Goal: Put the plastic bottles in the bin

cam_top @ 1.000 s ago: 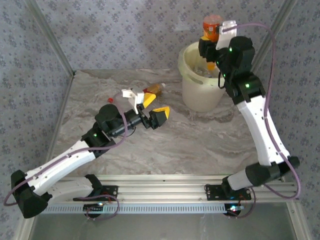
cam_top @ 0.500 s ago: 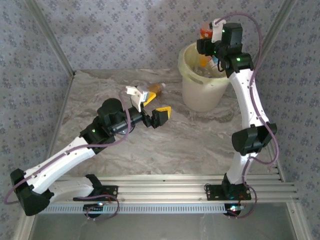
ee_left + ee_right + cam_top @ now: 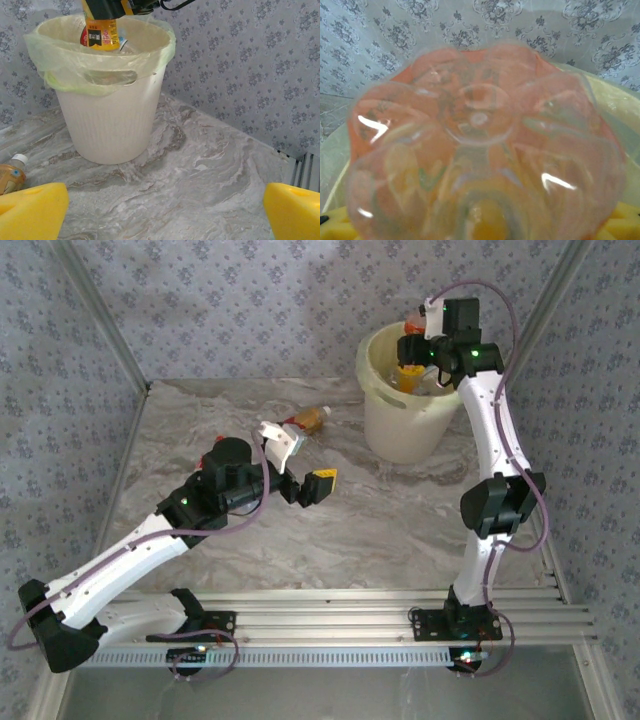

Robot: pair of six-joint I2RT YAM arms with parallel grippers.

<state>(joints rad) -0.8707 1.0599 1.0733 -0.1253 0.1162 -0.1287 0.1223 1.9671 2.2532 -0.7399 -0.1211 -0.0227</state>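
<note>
I have the right tool (image 3: pixel 413 352) over the bin (image 3: pixel 110 115) at the upper right of the overhead frame, and it is pinching an orange bottle (image 3: pixel 101 31) with a red and yellow label. In the left wrist view, the bottle's lower end is already below the rim at the upper left of the frame. In the right wrist view its moulded base (image 3: pixel 480 130) faces the lens, with a yellow pad (image 3: pixel 626 220) pressed in at each bottom corner, so I read the grip as firm.

My left tool (image 3: pixel 300 462) sits left of centre in the overhead frame, well above the tabletop (image 3: pixel 390 525). It is spread as wide as it goes and holds nothing: its two yellow pads (image 3: pixel 30 207) stand at the bottom corners of its own view with bare marble between them.

Something clear shows beside the orange bottle inside the bin, and pale shapes show there from above. I take it that several bottles are already in, though I cannot count them. The thin liner bag (image 3: pixel 50 75) folds over the rim.

One amber bottle (image 3: pixel 310 420) with a white cap lies on the tabletop just above the left tool, well apart from the bin. It is the one bottle I can see lying out.

My judgement is that the job is near its end: letting go of the orange bottle, then fetching the amber one
</note>
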